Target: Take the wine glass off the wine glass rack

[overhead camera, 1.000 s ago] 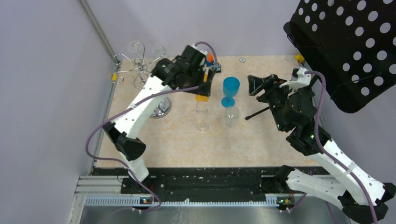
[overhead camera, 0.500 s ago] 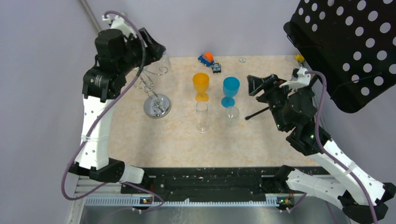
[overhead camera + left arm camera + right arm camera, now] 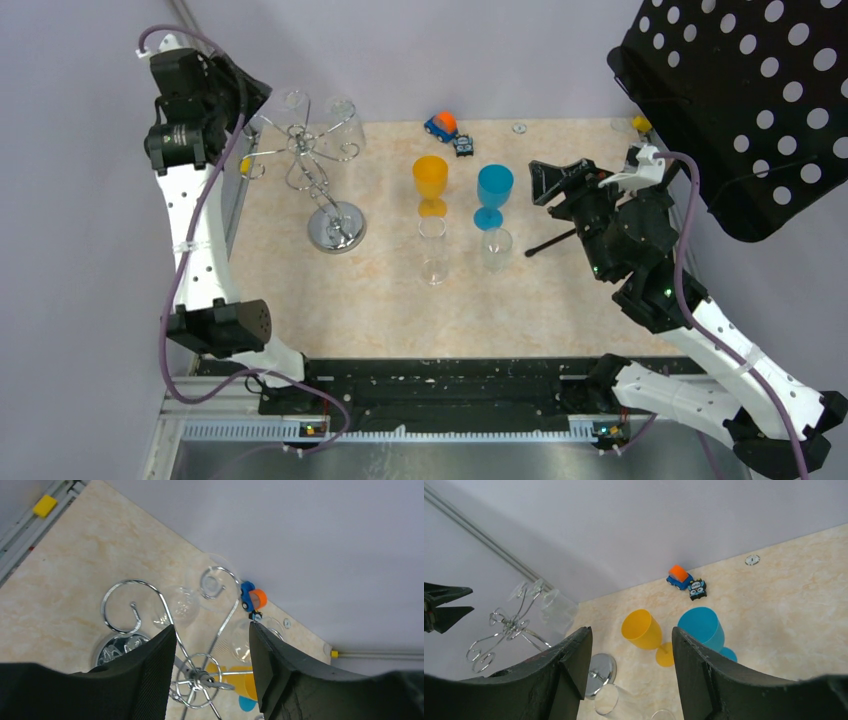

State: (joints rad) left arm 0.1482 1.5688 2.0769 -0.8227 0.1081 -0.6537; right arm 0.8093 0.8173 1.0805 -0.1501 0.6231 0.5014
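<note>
My left gripper (image 3: pixel 212 630) stood wide apart with nothing between its fingers, and through that gap I looked down on the wine glass rack (image 3: pixel 197 677), its curled chrome hook arms fanning out from the central hub. From above, that gripper (image 3: pixel 252 98) hung high at the far left corner of the table (image 3: pixel 380 300), just beside the rack's top and apart from it. One clear wine glass (image 3: pixel 342 120) hung bowl-down from a hook on the rack's far right side, and a second clear glass (image 3: pixel 290 100) hung at its far left; neither was in my grasp. The rack's post leaned over its round mirrored base (image 3: pixel 337 228), which sat on the table's left part. My right gripper (image 3: pixel 631 632) was likewise spread wide and empty, held above the table's right side and facing an orange goblet (image 3: pixel 431 178) and a blue goblet (image 3: pixel 494 187), each with an upright clear glass on the table nearer my bases. A small toy car (image 3: pixel 441 125) lay by the back wall.
</note>
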